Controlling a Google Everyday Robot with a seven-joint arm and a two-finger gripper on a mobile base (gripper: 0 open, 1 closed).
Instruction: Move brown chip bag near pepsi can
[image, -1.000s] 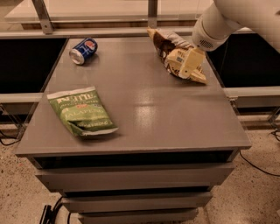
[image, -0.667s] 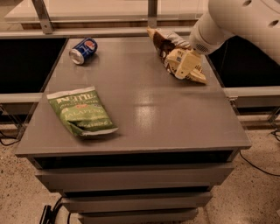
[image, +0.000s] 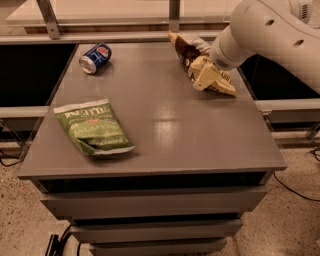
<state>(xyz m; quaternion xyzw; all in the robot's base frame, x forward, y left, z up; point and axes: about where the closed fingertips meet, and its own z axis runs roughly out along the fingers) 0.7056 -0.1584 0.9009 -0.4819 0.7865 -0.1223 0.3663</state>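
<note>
The brown chip bag (image: 186, 51) lies at the far right of the grey table (image: 165, 125), its left end raised. My gripper (image: 209, 79) is just above the bag's right part, with the white arm (image: 260, 30) reaching in from the upper right. The pepsi can (image: 96, 58), small and blue with a silver top, lies on its side at the far left corner, well apart from the bag.
A green chip bag (image: 94, 127) lies flat at the front left of the table. Metal rails and posts (image: 172, 10) run behind the far edge. Drawers (image: 150, 205) sit below the tabletop. Cables (image: 300, 192) lie on the speckled floor.
The arm has shifted slightly over the brown bag. The bag, the can and the green bag stay where they were.
</note>
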